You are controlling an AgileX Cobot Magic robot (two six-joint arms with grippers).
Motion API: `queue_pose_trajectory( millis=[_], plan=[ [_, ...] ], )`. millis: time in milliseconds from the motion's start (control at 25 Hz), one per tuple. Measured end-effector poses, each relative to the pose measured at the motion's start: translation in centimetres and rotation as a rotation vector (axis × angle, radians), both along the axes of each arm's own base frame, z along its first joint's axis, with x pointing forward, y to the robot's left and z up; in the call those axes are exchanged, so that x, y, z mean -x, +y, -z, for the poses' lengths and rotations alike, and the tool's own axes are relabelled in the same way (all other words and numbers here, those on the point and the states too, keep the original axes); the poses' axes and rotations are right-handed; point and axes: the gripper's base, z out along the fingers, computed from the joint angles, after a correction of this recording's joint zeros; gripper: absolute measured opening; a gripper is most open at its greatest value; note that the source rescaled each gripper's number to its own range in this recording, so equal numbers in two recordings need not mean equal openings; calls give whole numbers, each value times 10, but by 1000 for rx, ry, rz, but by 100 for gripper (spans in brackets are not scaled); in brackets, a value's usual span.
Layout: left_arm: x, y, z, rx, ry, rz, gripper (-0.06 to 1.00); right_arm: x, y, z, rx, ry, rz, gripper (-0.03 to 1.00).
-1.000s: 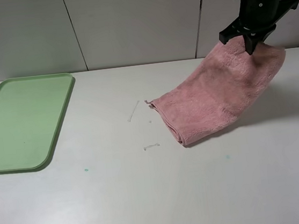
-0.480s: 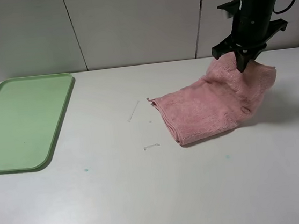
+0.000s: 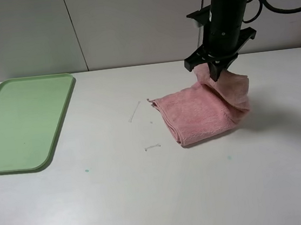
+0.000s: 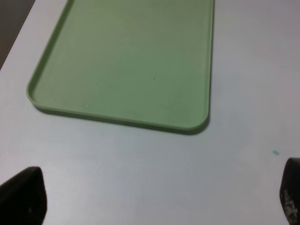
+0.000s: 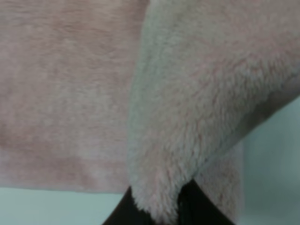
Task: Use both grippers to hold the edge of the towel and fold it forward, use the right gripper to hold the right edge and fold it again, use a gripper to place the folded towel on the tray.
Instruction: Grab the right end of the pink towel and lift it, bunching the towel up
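My right tool (image 3: 214, 74) is clamped on a pinch of the towel (image 3: 202, 116); in the wrist view, pink pile bulges up between the two black fingers. The part I hold is the cloth's right side, raised and hanging over the half that lies flat on the desk (image 3: 149, 199), right of centre and well apart from the tray (image 3: 26, 121).

I judge the cloth light, limp and thick. It has no stiffness, so whatever I don't hold sags and drapes. The fluffy terry loops should give plenty of friction, so slipping out looks unlikely. A shallow bite near the margin, taking all layers, seems best to me, as a deep one would bunch the fold.

The left tool (image 4: 157, 197) hangs with its jaws wide apart and nothing between them, over bare desk near the tray, which is smooth, light-green plastic, flat, with a low rim and rounded corners.
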Motion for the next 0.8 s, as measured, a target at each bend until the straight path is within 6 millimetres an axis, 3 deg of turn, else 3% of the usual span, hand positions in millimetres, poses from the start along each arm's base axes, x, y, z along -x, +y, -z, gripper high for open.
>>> queue_pose_trajectory(
  millis=[320, 600, 640, 720, 760, 800],
  plan=[
    [0, 0, 0, -1, 0, 0, 100, 12, 30, 0, -26, -18, -14, 6],
    [0, 0, 0, -1, 0, 0, 100, 13, 32, 0, -38, -19, 13, 8],
    [0, 0, 0, -1, 0, 0, 100, 13, 32, 0, -40, -19, 23, 16],
    [0, 0, 0, -1, 0, 0, 100, 13, 33, 0, -49, -21, 57, 59],
    [0, 0, 0, -1, 0, 0, 100, 13, 33, 0, -50, -23, 61, 76],
    [0, 0, 0, -1, 0, 0, 100, 13, 33, 0, -52, -25, 60, 86]
  ],
)
